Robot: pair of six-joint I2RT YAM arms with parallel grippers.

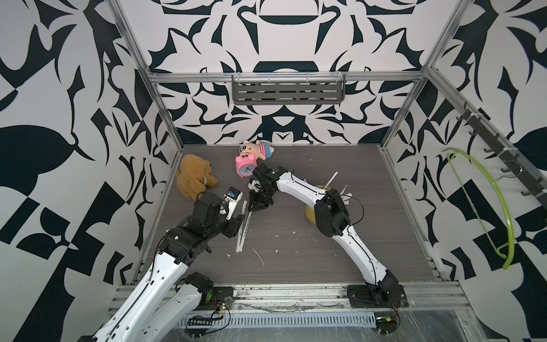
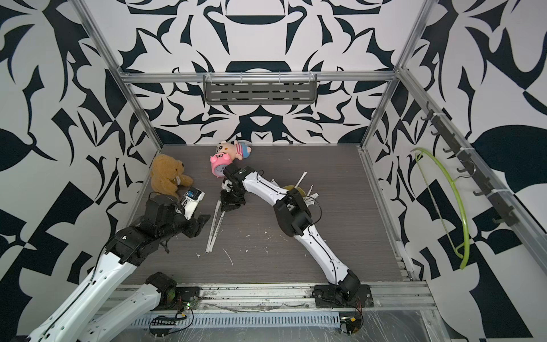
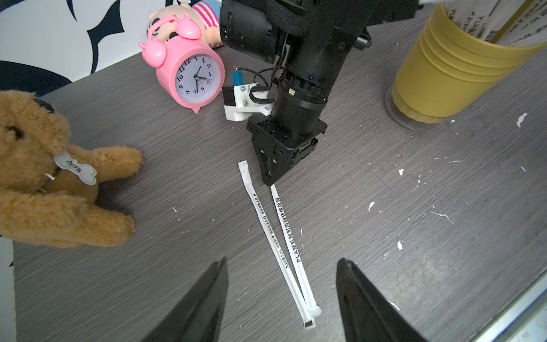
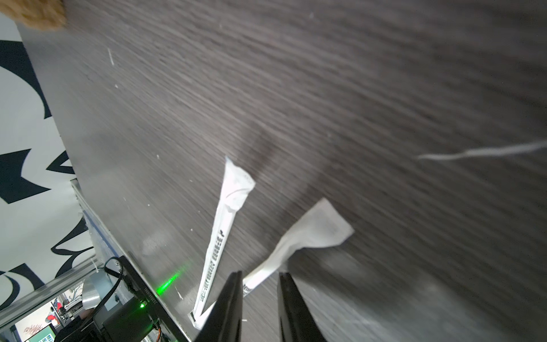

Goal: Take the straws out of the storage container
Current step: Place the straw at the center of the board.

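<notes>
On the counter (image 1: 296,260): two straws (image 3: 289,237) in white printed wrappers lie side by side, almost meeting at one end, well apart from the cup.
Storage container (image 3: 444,74): the yellow cup stands upright and is partly hidden behind the right arm (image 1: 296,186) in both top views. More wrapped straws (image 1: 333,179) stick out of its mouth.
Right jaws: they are low over the counter, at the far end of one lying straw. They are parted a little, wider than the wrapper that runs into the gap, so the straw seems to lie free, not pinched.
Left jaws: spread wide and empty, they hang above the other ends of the two straws.
Step in hand: I judge it is the laying down of a straw. Only a small part of the job is done, because many straws are in the cup.
Next move: probably the right arm must lift clear without dragging the wrapper, go to the cup mouth and pinch one thin wrapper near its top. The cup looks light, so a straight upward pull is safer, or it may tip.
Nearby: a pink alarm clock (image 3: 192,77) and a brown teddy (image 3: 44,177), not involved.
</notes>
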